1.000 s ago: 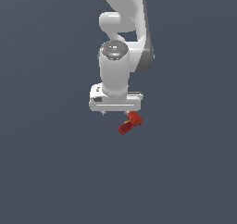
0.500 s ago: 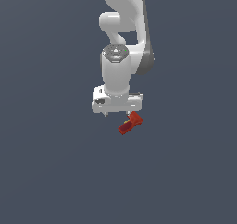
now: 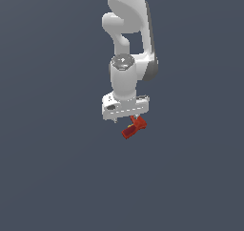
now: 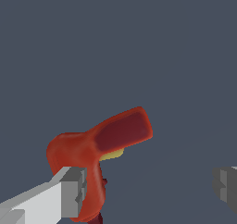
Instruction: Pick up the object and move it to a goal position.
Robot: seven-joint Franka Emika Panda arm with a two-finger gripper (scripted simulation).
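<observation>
Since the earlier frames the arm [image 3: 129, 58] has shifted slightly toward the exterior view's right and the white end effector [image 3: 125, 119] now sits a little lower in that view, closer to the red object [image 3: 133, 128]; the object itself lies in about the same spot and at about the same tilt as before.

From the exterior view, the object lies just beneath the end effector's white body, on its exterior-view right side, slanting from upper right down to lower left. Its upper end tucks under the end effector's edge, and whether the two touch there cannot be told at this size. One dark fingertip [image 3: 115, 120] shows below the body on the exterior view's left, apart from the object.

The wrist view is clearer. The object [image 4: 92, 149] shows a rounded, thicker red body with a narrower arm ending in a darker, flatter face (a small pale yellow patch sits under that arm). One grey finger [image 4: 69, 193] overlaps the object's thick end, right against it or in front of it. The other finger [image 4: 226, 186] stands well apart at the far edge of the picture, with bare grey ground [image 4: 176, 56] between it and the object. So the end effector is spread wide, its jaws not closed on anything, and the object is beside one finger rather than centred between the two.
</observation>
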